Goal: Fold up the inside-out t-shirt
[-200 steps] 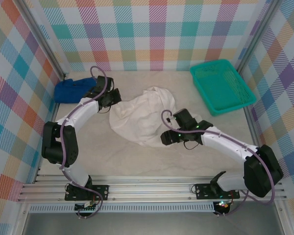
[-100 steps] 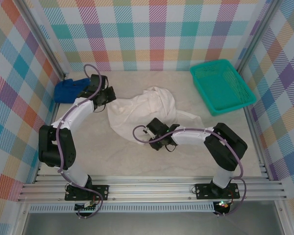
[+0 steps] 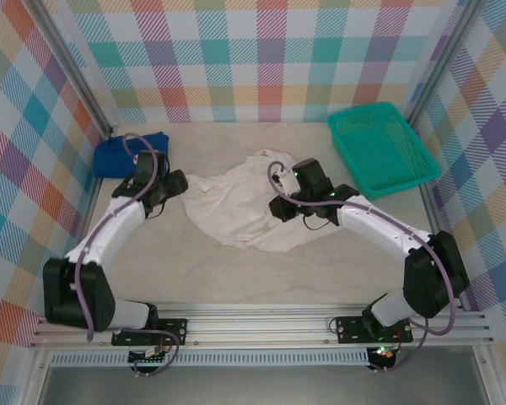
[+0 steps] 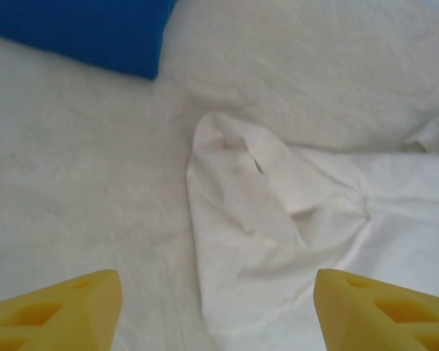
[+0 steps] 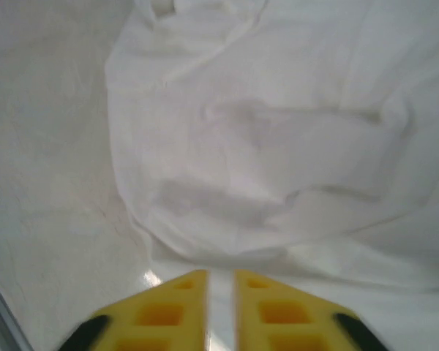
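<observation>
From above, the inside-out t-shirt (image 3: 236, 207) lay crumpled at mid-table (image 3: 320, 270), unfolded, between a blue cloth (image 3: 122, 153) at the far left and a green basket (image 3: 384, 148) at the far right. Over the last second the left gripper (image 3: 164, 190) had drawn back toward the near edge, off the shirt's left corner. The right gripper (image 3: 282, 207) had swung from the shirt's near hem up over its right half. The shirt's left corner now stuck out in a point, so the cloth had been tugged a little but not flattened.

From the left wrist, the left gripper (image 4: 218, 292) stood wide open, its yellow fingers (image 4: 73, 307) empty, and the shirt's puckered corner (image 4: 271, 219) lay just ahead on the table. The blue cloth (image 4: 80, 29) sat beyond.

From the right wrist, the right gripper (image 5: 219, 281) hung over rumpled shirt (image 5: 278, 146), its fingers (image 5: 168, 311) drawn almost together. I could not tell whether any fabric was pinched between them. Spreading probably still had to come before any fold.
</observation>
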`<move>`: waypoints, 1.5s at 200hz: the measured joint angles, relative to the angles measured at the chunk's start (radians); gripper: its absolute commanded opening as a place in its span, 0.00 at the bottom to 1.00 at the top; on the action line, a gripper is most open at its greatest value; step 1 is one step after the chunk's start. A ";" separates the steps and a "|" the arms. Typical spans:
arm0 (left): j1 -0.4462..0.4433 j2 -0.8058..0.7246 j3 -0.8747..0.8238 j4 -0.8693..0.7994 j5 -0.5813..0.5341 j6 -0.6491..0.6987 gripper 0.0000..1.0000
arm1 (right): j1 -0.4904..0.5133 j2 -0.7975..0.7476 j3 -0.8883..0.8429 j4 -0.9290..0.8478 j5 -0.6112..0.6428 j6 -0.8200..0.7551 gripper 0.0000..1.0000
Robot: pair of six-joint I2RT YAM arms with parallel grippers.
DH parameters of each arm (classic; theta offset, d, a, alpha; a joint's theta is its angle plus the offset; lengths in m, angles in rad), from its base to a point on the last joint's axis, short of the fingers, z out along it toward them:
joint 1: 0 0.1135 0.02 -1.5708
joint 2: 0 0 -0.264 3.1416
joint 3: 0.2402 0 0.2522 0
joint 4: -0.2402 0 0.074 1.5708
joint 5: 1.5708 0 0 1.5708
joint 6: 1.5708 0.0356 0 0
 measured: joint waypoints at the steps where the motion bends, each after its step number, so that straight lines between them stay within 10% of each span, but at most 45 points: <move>1: -0.001 -0.003 -0.004 0.001 0.002 -0.001 0.70 | 0.006 0.001 -0.003 -0.002 0.006 -0.004 0.43; 36: -0.089 -0.024 -0.172 0.005 0.095 -0.072 0.65 | 0.160 0.063 -0.093 -0.031 0.116 -0.039 0.60; 98: -0.217 0.246 -0.161 0.046 0.147 -0.096 0.55 | 0.194 0.208 -0.141 0.010 0.246 -0.042 0.59; 159: -0.224 0.332 -0.095 -0.023 0.064 -0.088 0.09 | 0.194 0.234 -0.144 0.101 0.333 -0.052 0.01; 199: -0.225 0.315 -0.097 0.035 0.074 -0.081 0.00 | 0.174 0.119 -0.157 0.074 0.333 -0.081 0.00; 300: -0.245 -0.293 0.123 0.169 0.044 -0.089 0.00 | 0.051 -0.393 0.198 0.001 0.185 -0.147 0.00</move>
